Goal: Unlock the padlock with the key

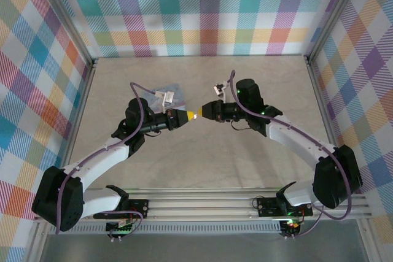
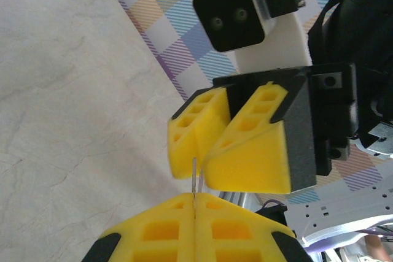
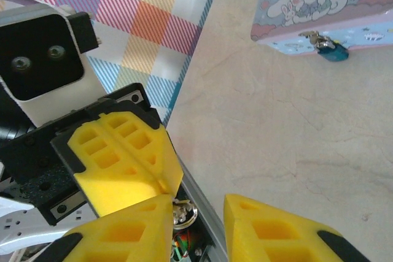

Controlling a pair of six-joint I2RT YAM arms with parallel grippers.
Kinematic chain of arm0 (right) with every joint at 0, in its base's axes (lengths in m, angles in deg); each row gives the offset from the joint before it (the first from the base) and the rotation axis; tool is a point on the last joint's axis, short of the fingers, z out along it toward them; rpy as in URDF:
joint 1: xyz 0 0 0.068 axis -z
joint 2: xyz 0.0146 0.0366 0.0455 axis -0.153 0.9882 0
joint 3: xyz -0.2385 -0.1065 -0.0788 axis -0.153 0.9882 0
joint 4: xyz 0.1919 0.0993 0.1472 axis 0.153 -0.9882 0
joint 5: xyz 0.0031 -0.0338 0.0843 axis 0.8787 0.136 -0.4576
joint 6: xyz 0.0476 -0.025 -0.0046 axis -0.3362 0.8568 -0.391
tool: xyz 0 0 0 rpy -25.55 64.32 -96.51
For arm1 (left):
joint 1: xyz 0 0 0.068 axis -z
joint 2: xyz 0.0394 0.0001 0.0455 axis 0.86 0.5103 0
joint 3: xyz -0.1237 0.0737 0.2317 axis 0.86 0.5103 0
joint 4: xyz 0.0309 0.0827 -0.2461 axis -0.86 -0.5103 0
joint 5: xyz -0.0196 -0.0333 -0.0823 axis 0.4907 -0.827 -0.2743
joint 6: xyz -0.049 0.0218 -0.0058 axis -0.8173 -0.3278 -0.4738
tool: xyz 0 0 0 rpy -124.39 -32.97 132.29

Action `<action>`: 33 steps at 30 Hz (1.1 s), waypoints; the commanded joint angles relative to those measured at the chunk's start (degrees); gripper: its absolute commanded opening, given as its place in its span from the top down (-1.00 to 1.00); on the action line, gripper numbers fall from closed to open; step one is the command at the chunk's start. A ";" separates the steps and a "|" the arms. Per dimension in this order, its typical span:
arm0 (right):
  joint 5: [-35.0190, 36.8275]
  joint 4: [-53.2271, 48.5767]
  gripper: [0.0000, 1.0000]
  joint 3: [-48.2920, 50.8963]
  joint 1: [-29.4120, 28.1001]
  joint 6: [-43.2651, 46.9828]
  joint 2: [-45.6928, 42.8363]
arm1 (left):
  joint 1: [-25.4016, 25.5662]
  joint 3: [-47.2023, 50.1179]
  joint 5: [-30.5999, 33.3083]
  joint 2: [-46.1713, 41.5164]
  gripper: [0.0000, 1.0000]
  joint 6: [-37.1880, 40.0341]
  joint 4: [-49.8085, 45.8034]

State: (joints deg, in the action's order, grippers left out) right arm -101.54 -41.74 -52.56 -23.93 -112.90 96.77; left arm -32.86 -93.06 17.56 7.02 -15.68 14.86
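The left gripper (image 2: pixel 193 202) is closed on the key (image 2: pixel 194 179), and the round head sticks out toward the right gripper (image 3: pixel 198 213). The right gripper is open, with its yellow fingers apart, just beside the key head. The padlock (image 3: pixel 333 51) hangs on the edge of the pale-blue tin (image 3: pixel 319 4), well apart from both grippers.

A pale-blue tin (image 3: pixel 325 4) with a cartoon lid sits on the beige table (image 3: pixel 276 121) between plaid walls (image 1: pixel 202 10).

Key (image 2: pixel 194 179) mostly hidden btwn left jaws.
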 commanded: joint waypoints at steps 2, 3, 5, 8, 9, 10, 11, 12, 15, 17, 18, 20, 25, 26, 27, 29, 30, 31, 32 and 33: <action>-2.53 3.59 0.53 -1.06 -0.49 -2.36 1.93 | -0.58 -0.69 -1.38 -0.92 1.00 1.68 -0.81; -2.85 4.21 0.59 -1.06 -0.47 -2.67 2.29 | -0.54 -0.68 -1.74 -0.73 1.00 1.86 -0.87; -3.18 5.11 0.72 -0.97 -0.58 -3.12 2.69 | -0.55 -0.77 -2.31 -0.40 1.00 2.00 -0.95; -3.56 6.18 0.93 -0.80 -0.58 -3.37 3.02 | -0.53 -0.87 -2.48 0.05 1.00 2.63 -1.80; -3.84 6.62 0.99 -0.73 -0.58 -3.37 3.13 | -0.53 -0.97 -2.56 0.30 1.00 2.88 -2.19; -3.92 6.93 1.00 -0.58 -0.58 -3.31 3.13 | -0.53 -1.09 -2.53 0.37 1.00 3.26 -2.58; -3.88 7.29 1.00 -0.36 -0.57 -3.05 3.09 | -0.55 -1.21 -2.36 0.52 1.00 3.66 -3.30; -3.94 7.45 1.00 -0.14 -0.58 -2.88 3.05 | -0.53 -1.42 -2.39 0.60 1.00 4.03 -3.85; -3.96 7.71 1.00 0.17 -0.58 -1.93 2.84 | -0.53 -1.86 -2.14 0.81 1.00 4.85 -5.30; -3.26 6.26 1.00 -0.22 -0.58 -0.93 2.72 | -0.58 -2.27 -1.02 0.55 0.68 6.01 -7.52; -2.66 4.71 1.00 -0.73 -0.58 -0.18 2.61 | -0.53 -2.39 -0.29 0.25 0.49 6.76 -8.59; -0.77 -0.75 1.00 -2.66 -0.58 2.32 2.57 | -0.54 -2.49 1.29 -0.66 0.20 8.71 -11.16; 0.39 -8.76 1.00 -6.10 -0.89 7.26 2.87 | -0.40 -3.68 2.37 -0.75 0.02 12.18 -15.51; 0.51 -9.45 1.00 -6.39 -0.93 7.88 2.91 | -0.35 -3.99 2.14 -0.47 0.01 12.47 -15.80; 0.70 -10.22 1.00 -6.64 -0.89 8.49 2.89 | -0.35 -4.09 1.89 -0.26 0.01 12.50 -15.74; 0.73 -11.12 1.00 -6.99 -1.02 9.44 2.92 | -0.10 -4.34 1.44 0.18 0.01 12.51 -15.33; 0.75 -11.57 1.00 -7.08 -1.07 9.89 2.96 | 0.06 -4.59 1.13 0.47 0.01 12.59 -15.28; 0.74 -11.98 1.00 -7.19 -1.15 10.30 2.96 | 0.19 -4.73 0.87 0.61 0.01 12.63 -15.19; 0.83 -12.60 1.00 -7.38 -1.19 10.83 3.09 | 0.35 -5.03 0.62 0.87 0.01 12.71 -15.19; 0.81 -12.95 1.00 -7.54 -1.30 11.18 3.11 | 0.45 -5.31 0.45 1.07 0.00 12.76 -15.19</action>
State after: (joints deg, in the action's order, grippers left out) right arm -100.93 -51.33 -58.17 -24.70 -105.16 99.35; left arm -32.95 -95.94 19.44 7.58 -4.66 0.02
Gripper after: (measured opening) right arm 0.059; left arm 0.495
